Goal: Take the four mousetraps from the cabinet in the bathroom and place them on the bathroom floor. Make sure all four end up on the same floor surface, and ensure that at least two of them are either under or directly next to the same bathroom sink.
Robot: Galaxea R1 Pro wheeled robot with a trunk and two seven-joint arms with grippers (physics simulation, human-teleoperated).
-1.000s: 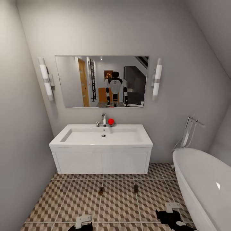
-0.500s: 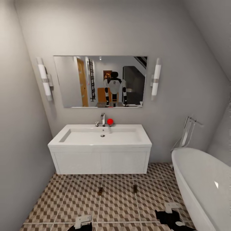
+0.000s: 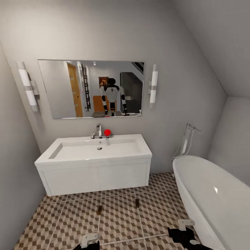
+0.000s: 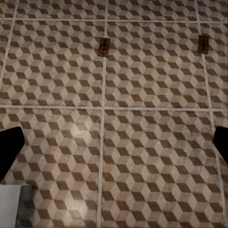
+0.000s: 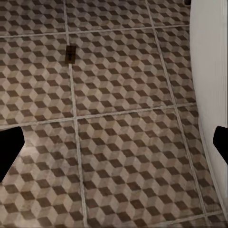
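Fingers of both grippers spread wide and hold nothing, hanging low over the bathroom floor (image 3: 118,222): the left gripper (image 3: 89,239) at the near edge, the right gripper (image 3: 185,225) beside the white bathtub (image 3: 208,194). Against the far wall stands the sink (image 3: 93,151). Two mousetraps (image 3: 99,209) lie flat on the tiles just in front of it, near each other. Likely risk: the wheeled base, turning in this tight room, rolls over them or clips the tub.
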